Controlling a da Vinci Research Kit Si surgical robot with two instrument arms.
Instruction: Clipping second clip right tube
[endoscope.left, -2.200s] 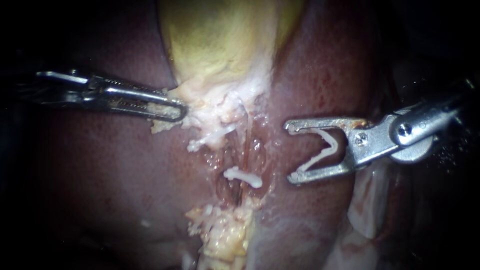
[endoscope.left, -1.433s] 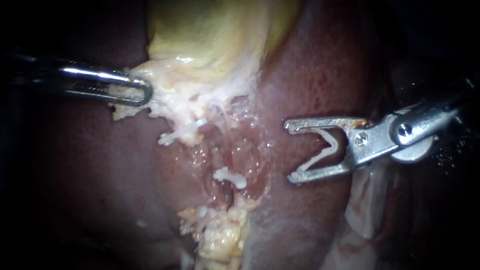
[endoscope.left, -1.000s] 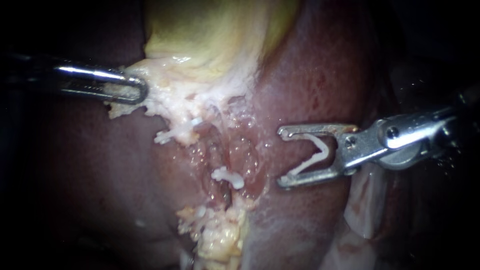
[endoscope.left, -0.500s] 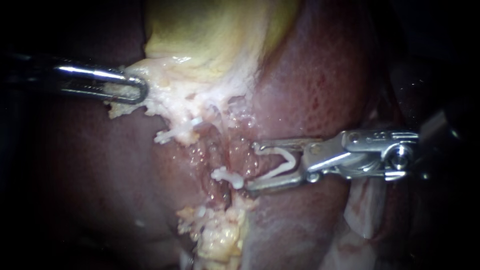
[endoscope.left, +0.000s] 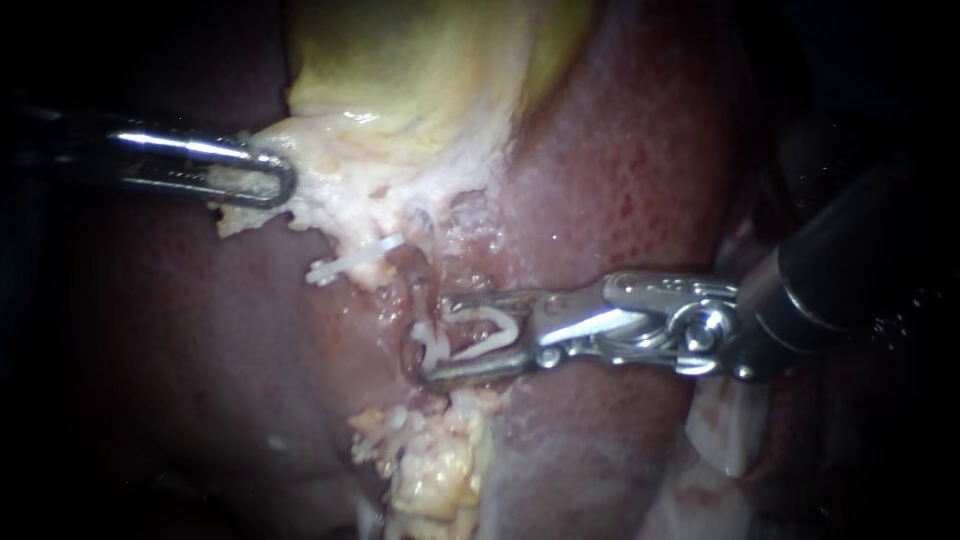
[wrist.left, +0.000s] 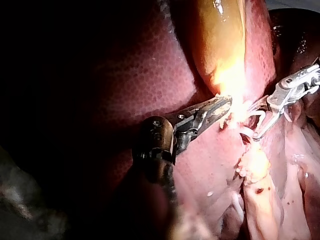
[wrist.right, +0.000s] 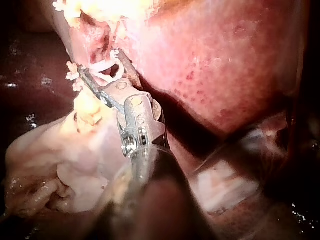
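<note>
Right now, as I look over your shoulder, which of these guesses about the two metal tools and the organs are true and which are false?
1. The left instrument has its jaws shut on pale tissue at the gallbladder's lower edge. True.
2. The right instrument has nothing in its jaws. False: a white clip sits between them, touching both.
3. The gallbladder looks yellow-green against the dark red liver. True.
4. The two instruments touch each other. False: they are apart, with tissue between their tips.
</note>
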